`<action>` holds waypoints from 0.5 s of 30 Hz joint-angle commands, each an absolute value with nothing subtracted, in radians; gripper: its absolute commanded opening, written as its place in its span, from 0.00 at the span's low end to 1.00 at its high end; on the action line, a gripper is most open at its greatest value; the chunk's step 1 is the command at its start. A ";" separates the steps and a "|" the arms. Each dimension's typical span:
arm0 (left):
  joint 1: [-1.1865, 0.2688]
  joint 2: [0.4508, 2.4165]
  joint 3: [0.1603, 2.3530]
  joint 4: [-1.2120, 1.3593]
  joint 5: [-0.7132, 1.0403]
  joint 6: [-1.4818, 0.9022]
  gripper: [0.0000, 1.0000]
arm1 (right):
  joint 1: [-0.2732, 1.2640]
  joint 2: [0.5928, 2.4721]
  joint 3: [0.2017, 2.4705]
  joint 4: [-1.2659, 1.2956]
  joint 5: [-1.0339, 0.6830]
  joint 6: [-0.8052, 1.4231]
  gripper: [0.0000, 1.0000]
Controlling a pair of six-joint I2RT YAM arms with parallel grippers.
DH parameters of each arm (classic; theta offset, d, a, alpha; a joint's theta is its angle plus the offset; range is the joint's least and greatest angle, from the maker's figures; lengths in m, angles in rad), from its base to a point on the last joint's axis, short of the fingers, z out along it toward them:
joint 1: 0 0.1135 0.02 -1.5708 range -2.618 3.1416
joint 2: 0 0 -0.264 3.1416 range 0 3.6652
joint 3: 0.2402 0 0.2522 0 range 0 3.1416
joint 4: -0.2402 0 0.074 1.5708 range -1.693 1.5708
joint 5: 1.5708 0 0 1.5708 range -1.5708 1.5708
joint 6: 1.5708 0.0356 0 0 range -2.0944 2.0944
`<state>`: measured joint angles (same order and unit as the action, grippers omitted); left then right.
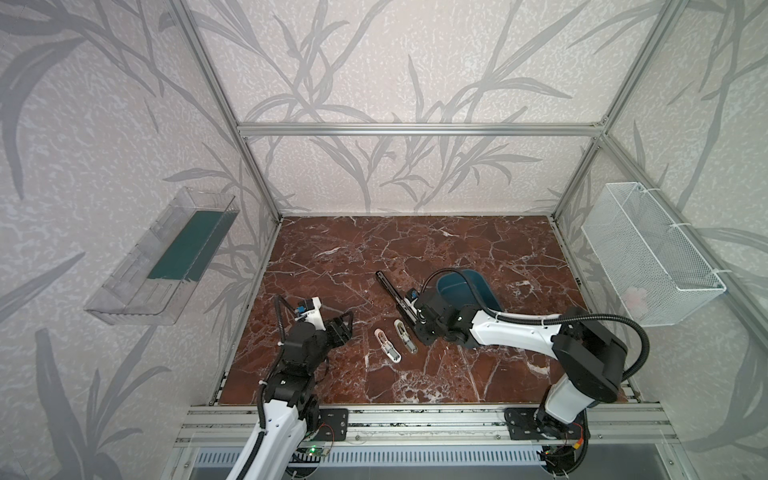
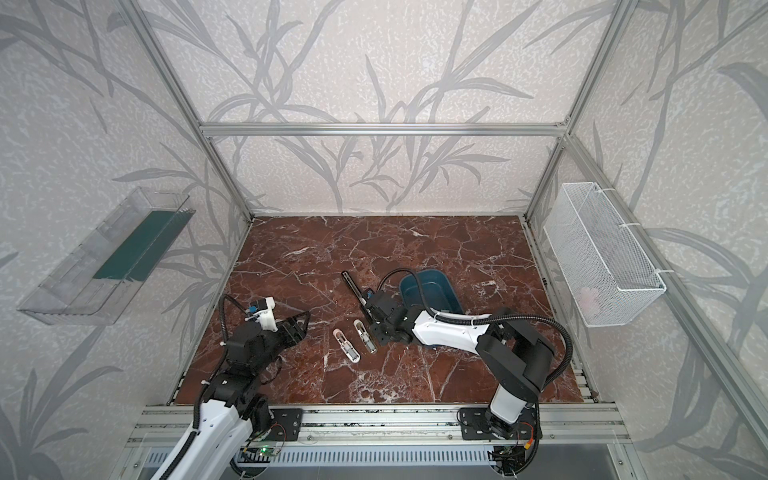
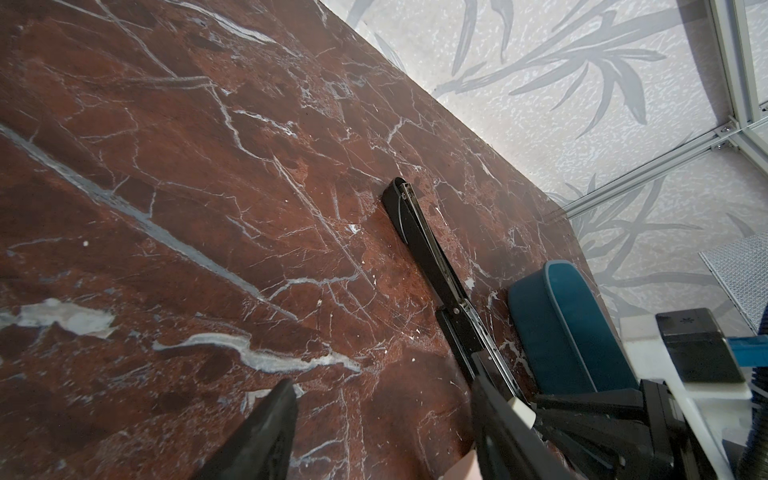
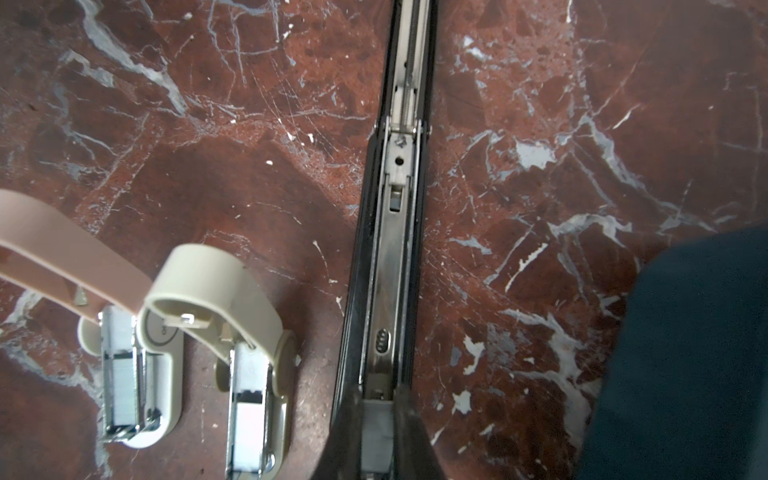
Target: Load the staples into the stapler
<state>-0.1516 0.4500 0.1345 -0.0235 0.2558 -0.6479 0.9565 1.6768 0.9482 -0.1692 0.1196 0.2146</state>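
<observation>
Left arm [image 1: 286, 411], folded low, forearm angled inward; left claw [image 1: 350, 324], jaws parted, empty; right arm [image 1: 511, 332], stretched inward to the middle; right claw [image 4: 376, 401], pointed downward, pinched tight on the staples [image 4: 376, 422].

- The table [image 1: 457, 257] was red-brown marble, cracked through with white and grey veins.
- The walls [image 1: 374, 62] were pale, with a grey pattern of leaves and stems.
- The long stapler [image 4: 395, 249] was black outside, with a shiny silver channel.
- The pink-lidded small stapler [image 4: 124, 374] sat on a whitish base; the beige small stapler [image 4: 257, 374] was beige all over; both showed silver metal inside.
- The staples [image 4: 376, 432] in the black right gripper [image 4: 376, 401] were plain grey.
- The tub [image 1: 486, 291] was dark teal-blue.
- The mesh basket [image 1: 652, 257] was white.
- The wall shelf [image 1: 124, 291] was clear, with a dark green panel.
- The left arm [image 1: 274, 432] and right arm [image 1: 511, 332] were white and black.
</observation>
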 commanded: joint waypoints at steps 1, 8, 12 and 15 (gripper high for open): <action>-0.155 0.442 0.127 -0.020 0.250 -0.654 0.67 | 0.966 1.673 0.922 -0.226 0.130 0.232 0.17; -0.155 0.442 0.127 -0.020 0.250 -0.653 0.67 | 0.972 1.658 0.917 -0.231 0.126 0.238 0.24; -0.156 0.441 0.127 -0.019 0.250 -0.653 0.67 | 0.975 1.644 0.914 -0.240 0.132 0.243 0.28; -0.155 0.442 0.125 -0.018 0.250 -0.653 0.67 | 0.980 1.618 0.910 -0.256 0.154 0.254 0.32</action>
<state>-0.1516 0.4500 0.1345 -0.0231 0.2558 -0.6483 0.9710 1.6672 0.9222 -0.2150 0.1268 0.2375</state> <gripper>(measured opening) 0.672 0.315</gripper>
